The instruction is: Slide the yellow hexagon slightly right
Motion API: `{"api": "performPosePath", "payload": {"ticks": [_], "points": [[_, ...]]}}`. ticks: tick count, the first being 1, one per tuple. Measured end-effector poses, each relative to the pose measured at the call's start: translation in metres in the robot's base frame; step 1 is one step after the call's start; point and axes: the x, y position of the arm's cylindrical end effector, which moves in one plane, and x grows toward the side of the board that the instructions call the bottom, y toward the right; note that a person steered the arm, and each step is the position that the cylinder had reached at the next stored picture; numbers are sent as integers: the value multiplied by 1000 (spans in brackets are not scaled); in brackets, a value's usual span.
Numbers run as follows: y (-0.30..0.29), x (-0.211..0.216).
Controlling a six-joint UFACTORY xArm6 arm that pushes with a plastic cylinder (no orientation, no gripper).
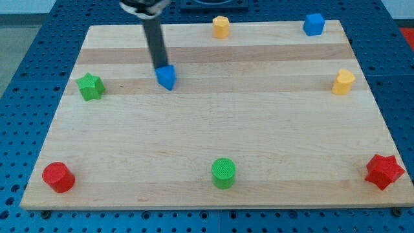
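Observation:
Two yellow blocks show. One yellow block (343, 81) near the view's right edge looks like a heart. The other yellow block (220, 26) sits at the top edge, middle; it looks like a hexagon. My tip (160, 67) is at the upper left of the board, right against the top-left side of a blue triangle (166, 77). The tip is far to the left of the right-hand yellow block and below-left of the top yellow block.
A green star (90, 86) is at the left. A blue cube (314, 24) is at the top right. A red cylinder (58, 177) is at the bottom left, a green cylinder (223, 173) at the bottom middle, a red star (384, 171) at the bottom right. The wooden board (259, 129) lies on blue pegboard.

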Motion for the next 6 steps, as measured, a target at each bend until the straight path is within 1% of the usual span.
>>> {"api": "performPosePath", "payload": {"ticks": [1, 2, 3, 4, 5, 6], "points": [[49, 26], [39, 1], [47, -46], [58, -113], [61, -160], [77, -160]]}}
